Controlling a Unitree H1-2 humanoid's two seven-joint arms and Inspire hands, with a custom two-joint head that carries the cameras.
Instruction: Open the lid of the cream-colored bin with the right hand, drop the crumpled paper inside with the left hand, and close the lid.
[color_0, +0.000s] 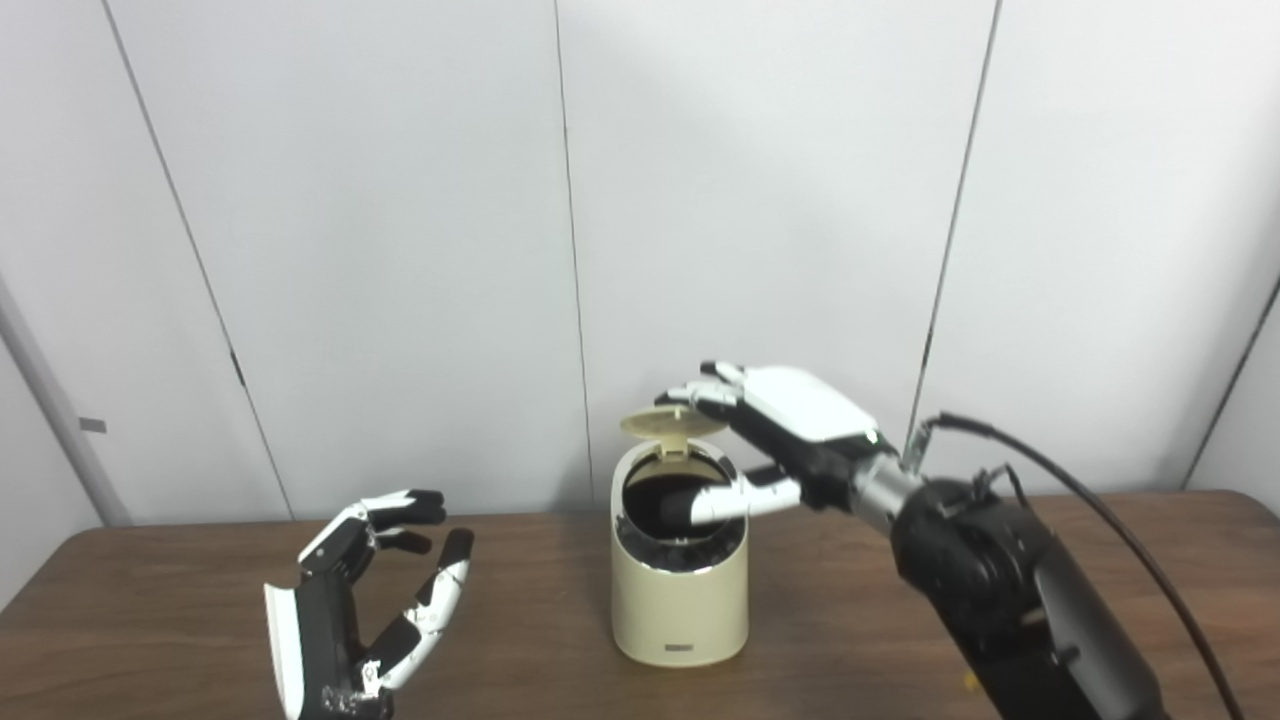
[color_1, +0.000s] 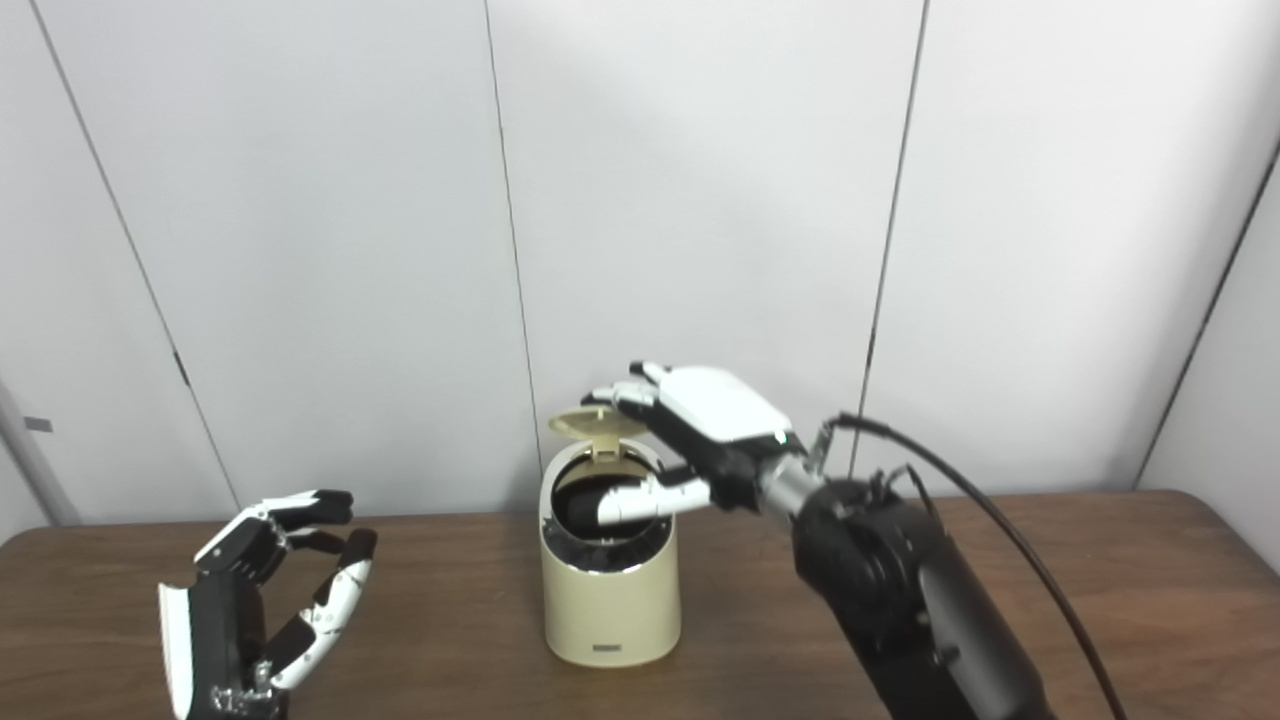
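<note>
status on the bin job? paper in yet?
Lid is up, right hand at it, fingers on top and thumb across the opening of the cream bin. Left hand is open and empty; no paper in view, so probably dropped in, though unconfirmed. Left: closing the lid.

A dark brown wooden table (color_0: 180, 600) with a visible grain fills the lower part of the scene, its far edge running straight across from left to right. Behind it stands a plain white panelled wall (color_0: 380, 250), divided by thin dark vertical seams. At the far left, the wall panels meet at a slanted corner, with a small grey tab on the wall.
</note>
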